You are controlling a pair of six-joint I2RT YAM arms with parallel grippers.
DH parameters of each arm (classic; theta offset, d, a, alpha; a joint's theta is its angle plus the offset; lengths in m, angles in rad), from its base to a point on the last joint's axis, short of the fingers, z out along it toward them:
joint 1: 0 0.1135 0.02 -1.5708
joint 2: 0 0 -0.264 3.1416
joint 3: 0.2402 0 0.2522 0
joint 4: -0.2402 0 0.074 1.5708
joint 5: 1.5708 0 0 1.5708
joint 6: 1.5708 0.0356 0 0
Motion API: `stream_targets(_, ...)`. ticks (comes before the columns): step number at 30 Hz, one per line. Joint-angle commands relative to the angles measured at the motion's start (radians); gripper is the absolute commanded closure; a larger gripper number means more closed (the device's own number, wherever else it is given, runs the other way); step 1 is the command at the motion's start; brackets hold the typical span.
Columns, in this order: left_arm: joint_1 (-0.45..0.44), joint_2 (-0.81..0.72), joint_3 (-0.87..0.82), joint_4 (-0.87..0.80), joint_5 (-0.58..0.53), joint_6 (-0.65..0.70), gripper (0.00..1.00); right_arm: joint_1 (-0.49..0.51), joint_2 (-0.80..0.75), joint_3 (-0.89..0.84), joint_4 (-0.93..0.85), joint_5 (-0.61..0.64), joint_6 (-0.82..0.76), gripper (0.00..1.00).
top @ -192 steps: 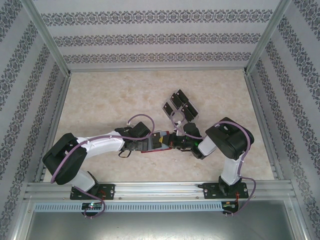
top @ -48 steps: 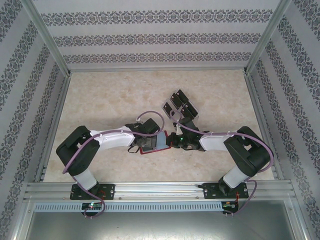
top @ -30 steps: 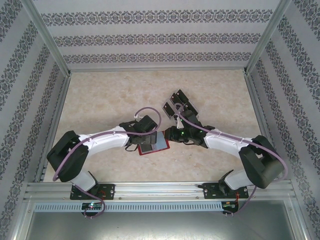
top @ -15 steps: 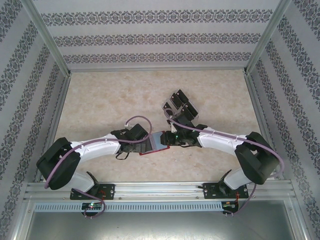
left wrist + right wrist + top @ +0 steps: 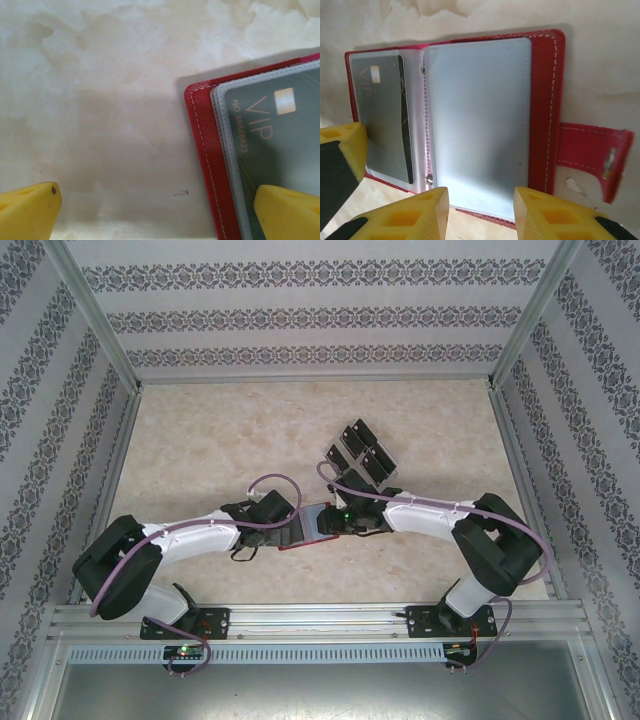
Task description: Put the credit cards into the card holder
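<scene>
Gaping wide, left tool (image 5: pixel 157 212) astride card holder (image 5: pixel 542 100) edge; right tool (image 5: pixel 480 212) part-open, empty, above it

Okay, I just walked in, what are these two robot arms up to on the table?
They're working on a red card holder, which lies open on the table between them. One VIP card already sits in the clear sleeve on the left arm's side. The left arm's fingers are wide open, one tip over that card; contact is unclear. The right arm's fingers hover open and empty over the blank sleeve. More black cards lie farther back.
</scene>
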Motion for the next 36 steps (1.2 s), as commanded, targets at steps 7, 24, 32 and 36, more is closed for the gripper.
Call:
stream_targets(7,0.012,0.001,-0.031,-0.005,0.0,-0.017,0.0,0.02,0.087,0.028,0.058,-0.028,0.012,0.52)
stream_targets(24,0.011,-0.001,-0.033,0.005,0.007,-0.021,0.0,0.039,0.121,0.028,0.224,-0.149,0.102,0.51)
stream_targets(32,0.012,-0.056,-0.039,-0.025,-0.031,-0.057,0.0,0.046,0.123,0.031,0.258,-0.171,0.126,0.51)
stream_targets(36,0.011,-0.14,-0.056,-0.054,-0.079,-0.094,0.0,0.054,0.123,0.039,0.257,-0.172,0.129,0.51)
